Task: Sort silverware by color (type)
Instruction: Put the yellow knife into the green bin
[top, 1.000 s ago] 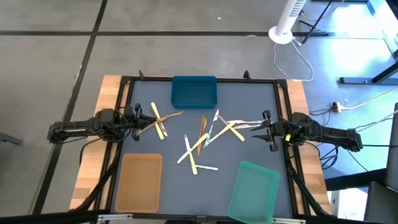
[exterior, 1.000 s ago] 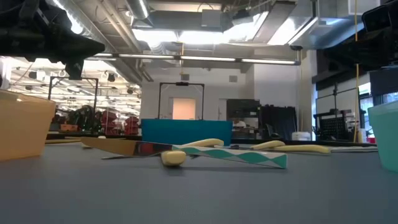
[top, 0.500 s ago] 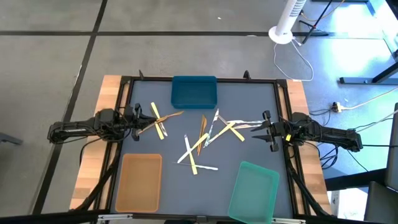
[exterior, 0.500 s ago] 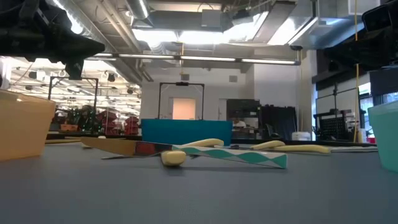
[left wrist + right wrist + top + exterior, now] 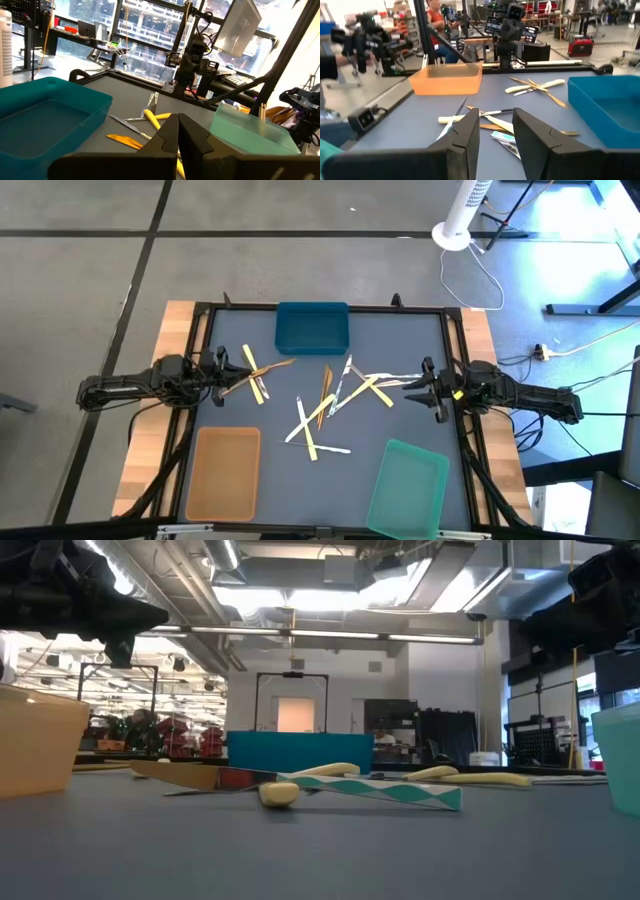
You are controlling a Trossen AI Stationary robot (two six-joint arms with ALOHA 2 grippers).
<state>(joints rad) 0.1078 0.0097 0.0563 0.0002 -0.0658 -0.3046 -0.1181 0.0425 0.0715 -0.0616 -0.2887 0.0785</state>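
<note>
High view. The left end effector (image 5: 222,370) hangs over the left side of the dark grey desk (image 5: 400,340), fingers pressed together and holding nothing. It is near a small group of pale yellow and wood-brown utensils (image 5: 256,375). The right end effector (image 5: 428,388) hangs over the right side of the desk with its fingers spread and nothing between them. It is just beside the silvery-white and yellow utensils (image 5: 375,384) at the right end of the scatter. The rest of the thin silverware (image 5: 318,415) lies crossed in the middle of the desk. A rectangular blue plastic tray (image 5: 312,327) sits at the far edge, a rectangular tan tray (image 5: 222,472) at the near left and a rectangular green tray (image 5: 408,488) at the near right. No utensil lies in any tray.

Low view. A pale yellow utensil handle (image 5: 279,794) and a flat utensil with a green-and-white pattern (image 5: 385,790) lie on the desk in front of the blue tray.

Left wrist view. The left end effector's two dark fingers (image 5: 167,137) meet with no gap and grip nothing. Utensils lie on the desk ahead.

Right wrist view. The right end effector's two dark fingers (image 5: 466,135) stand apart and hold nothing, with utensils on the desk visible through the gap. Crossed utensils lie just ahead, untouched.
</note>
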